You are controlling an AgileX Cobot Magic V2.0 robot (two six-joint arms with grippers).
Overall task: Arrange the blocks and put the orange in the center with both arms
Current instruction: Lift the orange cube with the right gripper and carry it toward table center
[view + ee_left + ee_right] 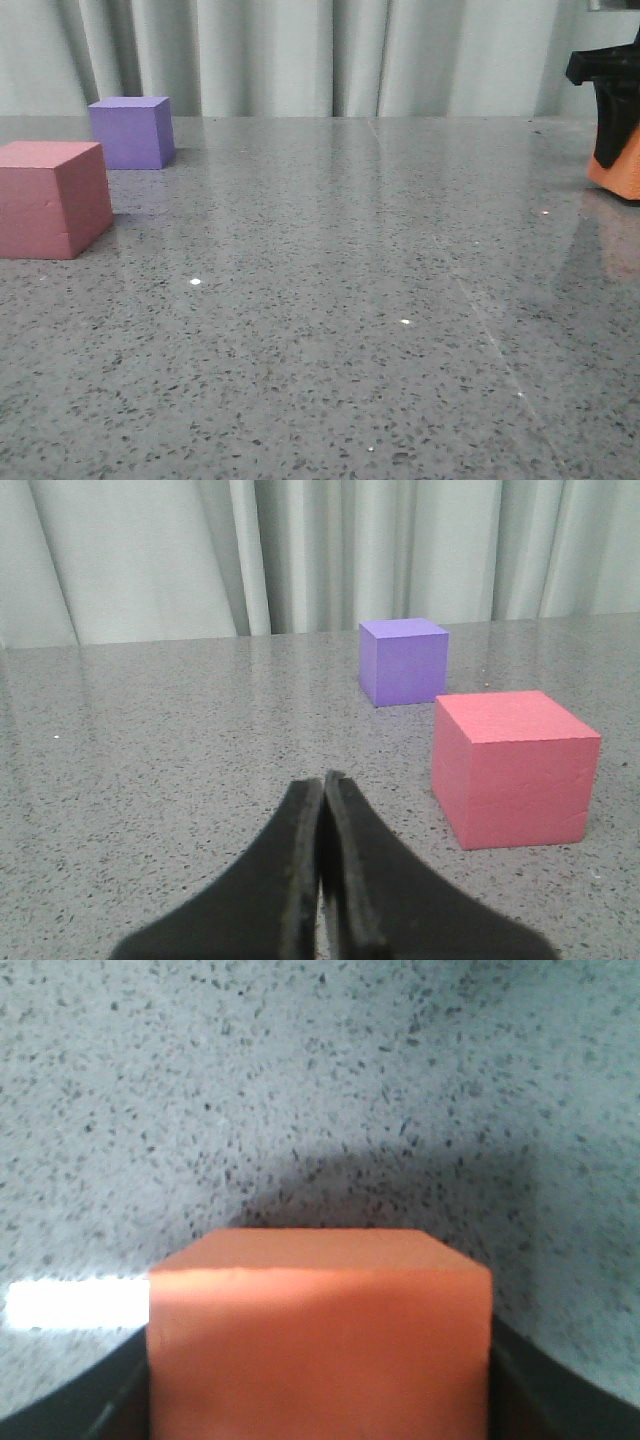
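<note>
The pink-red cube (pixel 50 198) sits at the left of the table, the purple cube (pixel 131 131) just behind it. Both also show in the left wrist view, the pink-red cube (pixel 512 768) nearer than the purple cube (pixel 402 660). My left gripper (pixel 324 780) is shut and empty, low over the table beside the pink-red cube; it is out of the front view. My right gripper (pixel 612 150) at the far right edge is shut on the orange cube (pixel 622 168), held tilted just above the table. The orange cube (pixel 320 1350) fills the space between the fingers in the right wrist view.
The grey speckled table (pixel 340 300) stretches between the two cubes at the left and the orange cube at the right. A pale curtain (pixel 300 55) hangs behind the table's far edge.
</note>
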